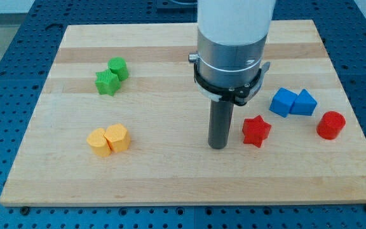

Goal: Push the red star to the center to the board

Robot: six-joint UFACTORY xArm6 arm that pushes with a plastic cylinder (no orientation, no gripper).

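Pincer: none here; the arm ends in a plain dark rod, so nothing opens, closes or holds
My tip (218,146): resting on the board, just to the view's left of the red star (256,131), a narrow gap between them, not touching
Red star: right of the board's middle, lying flat
Blue blocks (293,102): two, touching, up and right of the star
Red cylinder (330,124): near the right edge
Green blocks (111,76): a star and a rounder piece, touching, upper left
Orange blocks (108,139): two, side by side, lower left
Board (170,178): pale wood
Room: blue perforated table (5,51) around the board
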